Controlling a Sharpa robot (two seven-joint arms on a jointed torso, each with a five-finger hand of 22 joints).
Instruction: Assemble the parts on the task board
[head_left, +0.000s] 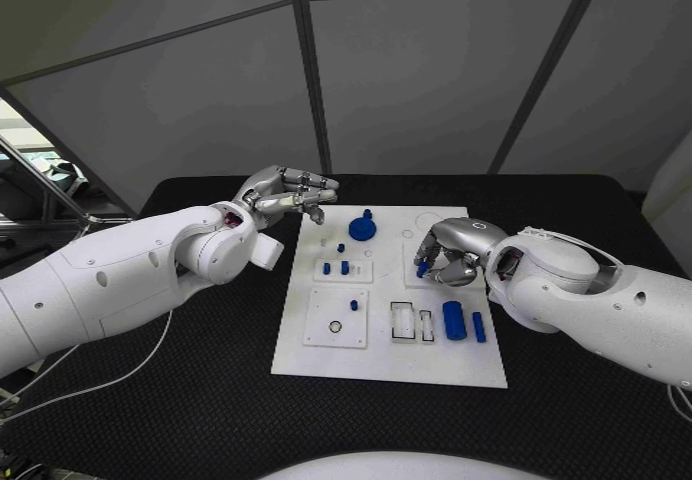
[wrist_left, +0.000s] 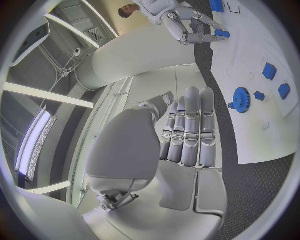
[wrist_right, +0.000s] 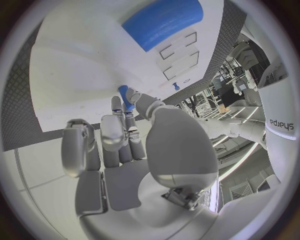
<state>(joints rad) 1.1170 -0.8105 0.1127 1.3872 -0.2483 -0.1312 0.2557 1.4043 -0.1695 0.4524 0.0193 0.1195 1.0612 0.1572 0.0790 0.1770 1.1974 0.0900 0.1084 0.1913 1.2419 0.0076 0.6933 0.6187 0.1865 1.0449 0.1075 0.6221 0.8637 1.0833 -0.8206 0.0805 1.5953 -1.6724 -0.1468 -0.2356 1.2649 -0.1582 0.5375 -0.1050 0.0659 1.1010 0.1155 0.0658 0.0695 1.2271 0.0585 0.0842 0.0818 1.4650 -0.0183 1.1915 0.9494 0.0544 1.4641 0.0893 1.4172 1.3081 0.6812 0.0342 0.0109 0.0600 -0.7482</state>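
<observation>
Head view, near to far: task board (head_left: 389, 365) is lying mid-table on the black table (head_left: 188, 420), long side running away from the robot. A thin cable (head_left: 108, 380) is trailing off the left arm onto the tabletop near the board's near-left corner. On the near half of the board a square plate with a ring (head_left: 335, 320) is sitting left, two open rectangular slots (head_left: 413, 323) are in the middle, and two blue cylinders (head_left: 456, 320) are lying just right of them.

Right hand (head_left: 444, 255) is hanging over the board's right edge at mid-length, fingers curled in and pinching a small blue peg (head_left: 421, 268); right wrist view is showing the same peg (wrist_right: 127, 97) between thumb and fingertips, above white board. That hand is blocking the board area beneath it.

Two small blue pegs (head_left: 343, 265) are standing on a rectangular plate left of centre. Further back, a blue gear (head_left: 362, 227) is sitting on the board.

Left hand (head_left: 289, 192) is hovering beside the board's far-left corner, fingers together, gripping nothing; left wrist view is showing its fingers (wrist_left: 190, 125) extended side by side.

Readable writing: "sharpa" (wrist_right: 275, 124) on the white body in the right wrist view.
</observation>
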